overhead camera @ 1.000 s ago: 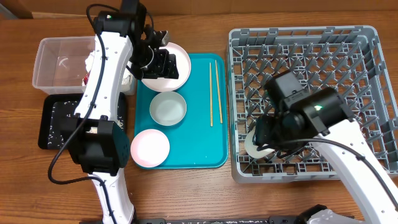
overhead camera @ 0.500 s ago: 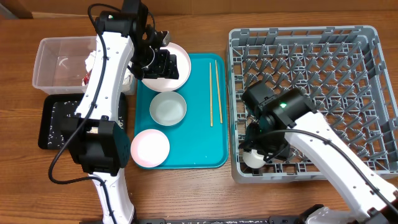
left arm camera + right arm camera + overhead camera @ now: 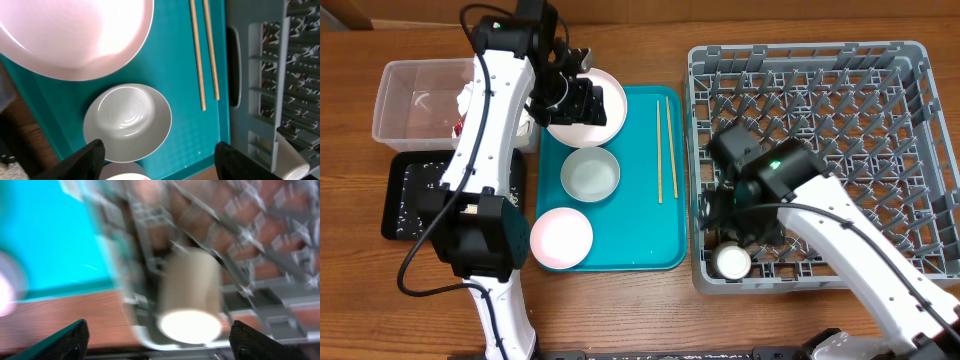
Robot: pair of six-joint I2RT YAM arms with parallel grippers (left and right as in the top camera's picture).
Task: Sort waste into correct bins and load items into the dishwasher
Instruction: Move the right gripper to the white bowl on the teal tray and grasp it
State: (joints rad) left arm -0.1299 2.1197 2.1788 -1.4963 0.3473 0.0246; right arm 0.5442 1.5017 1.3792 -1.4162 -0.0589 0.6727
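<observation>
Over the rack [image 3: 805, 48], the right hand [image 3: 160, 339] — fingers [image 3: 65, 342] spread wide — grips nothing, cup [image 3: 192, 295] just ahead.

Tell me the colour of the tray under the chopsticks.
The tray is teal, clearest in the overhead view.

This looked like a robotics lab bench staged as a dish-clearing station rather than a real kitchen. A bare wooden table [image 3: 620, 300] carried a left arm [image 3: 490, 110] at 9 o'clock and a right arm [image 3: 860, 250] at 4 o'clock. A grey dish rack [image 3: 810, 48] sat at 3 o'clock beside a teal serving tray [image 3: 640, 230].
</observation>
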